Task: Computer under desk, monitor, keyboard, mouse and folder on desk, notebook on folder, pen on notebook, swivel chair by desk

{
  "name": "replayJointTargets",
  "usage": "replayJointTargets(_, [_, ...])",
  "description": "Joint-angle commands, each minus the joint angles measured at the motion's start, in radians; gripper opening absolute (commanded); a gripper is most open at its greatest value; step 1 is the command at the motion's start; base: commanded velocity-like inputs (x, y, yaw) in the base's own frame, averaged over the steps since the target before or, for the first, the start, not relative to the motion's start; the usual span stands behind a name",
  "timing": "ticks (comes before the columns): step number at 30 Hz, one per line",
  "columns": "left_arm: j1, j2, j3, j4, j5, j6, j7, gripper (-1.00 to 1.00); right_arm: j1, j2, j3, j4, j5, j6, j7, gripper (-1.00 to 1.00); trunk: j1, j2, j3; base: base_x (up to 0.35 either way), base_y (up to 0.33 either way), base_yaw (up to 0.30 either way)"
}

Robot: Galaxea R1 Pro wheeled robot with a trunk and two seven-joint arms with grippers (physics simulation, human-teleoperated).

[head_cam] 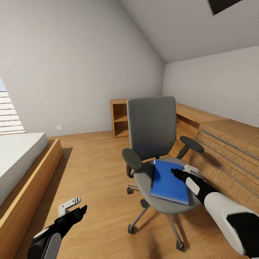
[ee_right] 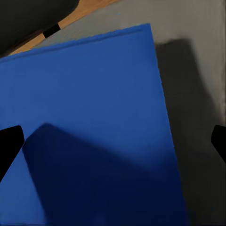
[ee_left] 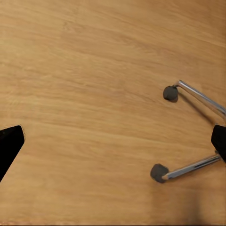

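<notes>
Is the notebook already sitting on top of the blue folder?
No, the folder lies alone on the swivel chair seat, its blue cover bare in the head view, with the right gripper over it.

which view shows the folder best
The head view: the whole blue folder shows there, flat on the chair seat with the right gripper over its edge. The right wrist view gives a close crop of its cover, with part cut off. The left wrist view looks at floor and chair legs.
</notes>
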Motion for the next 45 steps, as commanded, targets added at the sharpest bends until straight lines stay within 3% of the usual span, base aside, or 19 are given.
replayJointTargets(1, [-0.001,-0.001,0.001,-0.001,0.01,0.004,0.007,1.0,0.001,-0.001,0.015,0.011,-0.012,0.004,-0.003,1.0,0.0,0.0,-0.001,-0.247,0.0,0.0])
replayJointTargets(11, [-0.001,-0.001,0.001,-0.001,0.01,0.004,0.007,1.0,0.001,-0.002,0.015,0.011,-0.012,0.005,-0.003,1.0,0.0,0.0,-0.001,-0.261,0.0,0.0])
replayJointTargets(41, [-0.001,-0.001,0.001,-0.001,0.009,0.006,0.007,1.0,0.001,-0.004,0.015,0.011,-0.012,0.004,-0.003,1.0,0.0,0.0,-0.001,-0.053,0.0,0.0])
replayJointTargets(45, [-0.001,-0.001,0.001,-0.001,0.009,0.006,0.007,1.0,0.001,-0.004,0.015,0.011,-0.012,0.004,-0.003,1.0,-0.016,0.028,0.011,-0.004,0.0,0.0])
